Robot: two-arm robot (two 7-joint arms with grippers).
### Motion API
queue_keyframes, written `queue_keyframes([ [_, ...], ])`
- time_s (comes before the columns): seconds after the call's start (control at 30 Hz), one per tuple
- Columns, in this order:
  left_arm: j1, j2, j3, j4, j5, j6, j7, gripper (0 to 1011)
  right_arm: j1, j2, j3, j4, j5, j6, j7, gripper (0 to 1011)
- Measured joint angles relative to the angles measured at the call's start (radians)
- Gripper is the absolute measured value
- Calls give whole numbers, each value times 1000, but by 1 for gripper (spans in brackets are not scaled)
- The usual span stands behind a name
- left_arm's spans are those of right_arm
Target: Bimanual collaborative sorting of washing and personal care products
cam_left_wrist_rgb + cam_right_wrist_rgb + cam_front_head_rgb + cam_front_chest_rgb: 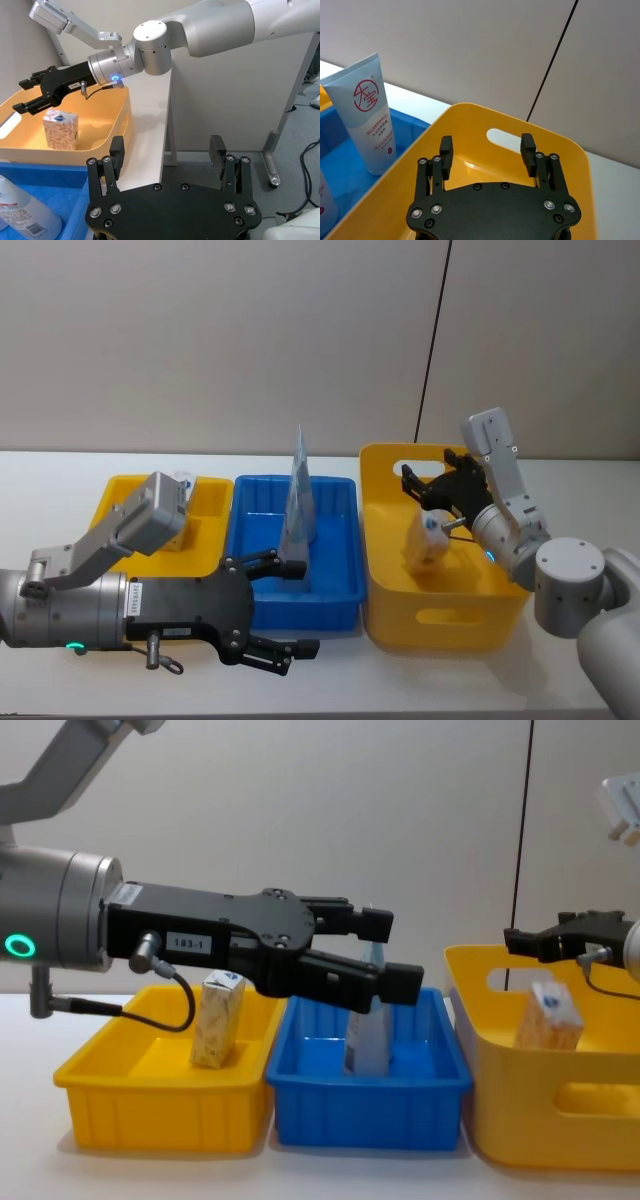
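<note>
I've got the left arm stretched level across the front of the bins, forearm low over the tabletop [400, 675]. Its end effector [298, 608] sits at the near edge of the blue bin [340, 540], fingers spread wide and empty. The pale-blue tube [300, 502] stands upright in that blue bin, just beyond the fingers. The right arm is folded at the elbow, its wrist turned back toward the robot's left. Its end effector [413, 488] hangs over the large yellow bin [385, 560], wide apart and gripping nothing. The patterned box [428, 540] is dropping into that bin, right below it. A yellowish carton [218, 1018] stands in the small yellow bin [150, 1105] on the left.
</note>
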Motion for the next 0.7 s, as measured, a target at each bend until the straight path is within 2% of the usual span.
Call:
queue_keyframes([
  [0.2,0,0,0,0,0,0,0,1001,-8,1,8,-18,-2,2,-1,951],
  [0.3,0,0,0,0,0,0,0,1001,-14,3,12,-36,-2,5,-1,1004],
  [0.47,0,0,0,0,0,0,0,1001,-30,9,19,-72,1,11,3,1003],
  [0.7,0,0,0,0,0,0,0,1001,-83,33,35,-191,18,35,19,1004],
])
